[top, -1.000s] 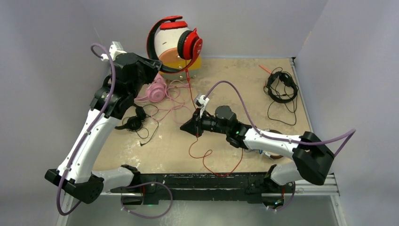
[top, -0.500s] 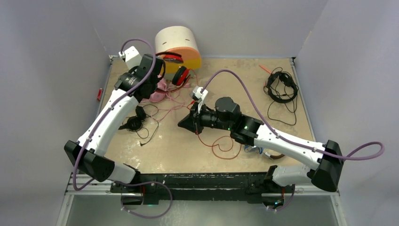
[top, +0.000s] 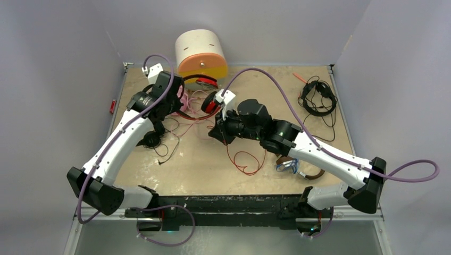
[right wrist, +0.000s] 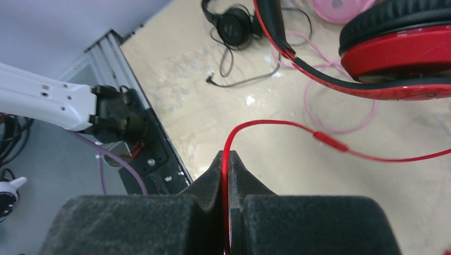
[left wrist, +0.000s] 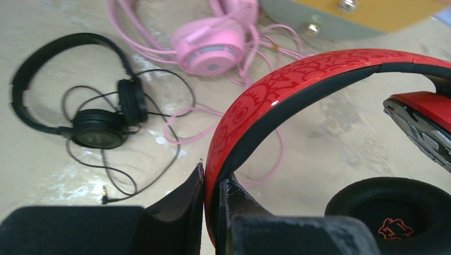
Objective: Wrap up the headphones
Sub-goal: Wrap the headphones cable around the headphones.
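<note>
The red headphones [top: 208,100] hang in front of the drawer box, their patterned headband [left wrist: 298,74] pinched between the jaws of my left gripper [left wrist: 213,186], which is shut on it. One red ear cup [right wrist: 399,50] with a black pad shows close in the right wrist view. Their thin red cable [right wrist: 276,123] runs down into my right gripper [right wrist: 226,156], shut on it, and trails in loops [top: 247,159] on the table. My right gripper [top: 215,132] sits just to the near side of the ear cups. Pink headphones [left wrist: 213,45] and black headphones [left wrist: 95,125] lie beside my left arm.
A white, orange and yellow drawer box [top: 202,53] stands at the rear. Another black pair [top: 319,95] with tangled cable lies at the rear right. Brown headphones [top: 308,175] lie partly under my right arm near the front edge. Pink and black cables sprawl at the left.
My left arm has brought the red headphones down from high above the box to well above the table. My right gripper moved rearward with the cable, and the loops gathered closer.
</note>
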Robot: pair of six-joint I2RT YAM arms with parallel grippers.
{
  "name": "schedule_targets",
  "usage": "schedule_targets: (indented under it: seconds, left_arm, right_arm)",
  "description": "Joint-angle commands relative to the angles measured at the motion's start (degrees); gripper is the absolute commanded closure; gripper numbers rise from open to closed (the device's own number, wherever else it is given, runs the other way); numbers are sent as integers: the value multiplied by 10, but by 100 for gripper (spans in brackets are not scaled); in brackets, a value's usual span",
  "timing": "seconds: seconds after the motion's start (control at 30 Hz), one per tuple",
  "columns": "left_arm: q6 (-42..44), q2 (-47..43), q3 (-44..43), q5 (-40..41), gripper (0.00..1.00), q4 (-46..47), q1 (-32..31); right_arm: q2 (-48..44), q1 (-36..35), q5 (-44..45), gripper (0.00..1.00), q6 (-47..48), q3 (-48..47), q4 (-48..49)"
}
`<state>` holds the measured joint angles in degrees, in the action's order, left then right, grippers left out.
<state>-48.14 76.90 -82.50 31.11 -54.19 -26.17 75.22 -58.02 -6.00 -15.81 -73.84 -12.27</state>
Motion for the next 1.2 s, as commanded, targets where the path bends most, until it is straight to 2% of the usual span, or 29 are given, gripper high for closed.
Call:
schedule_targets:
  seconds: [0.0, 0.1, 0.23, 0.33, 0.47, 0.63, 0.8, 0.9, 1.07, 1.17]
  left_arm:
    - [60, -24, -6, -116, 100, 80, 2]
    - [90, -33, 6, -119, 100, 80, 2]
    - [108, -48, 27, -47, 100, 57, 2]
    - [142, -53, 50, -28, 100, 57, 2]
    - [196, -41, 84, -86, 100, 86, 1]
    - [242, -31, 104, -178, 100, 124, -2]
    - [247, -45, 119, -235, 100, 156, -6]
    - [229, -47, 117, -254, 100, 162, -6]
    - [145, -42, 80, -241, 100, 133, -5]
    - [125, -41, 58, -280, 100, 135, -5]
  right_arm:
    - [-18, -1, 38, 100, 6, -13, -59]
    - [-20, -1, 89, 100, 12, -36, -93]
    - [-33, 9, 163, 100, 8, -62, -140]
    - [-40, 18, 181, 100, 20, -86, -163]
    - [-23, 18, 133, 100, 68, -142, -185]
    - [47, 18, 84, 100, 103, -251, -250]
    - [110, 17, 43, 100, 125, -302, -289]
    - [120, 18, 29, 100, 129, -302, -283]
    - [108, 17, -10, 100, 135, -273, -267]
    - [99, 18, -22, 100, 145, -253, -263]
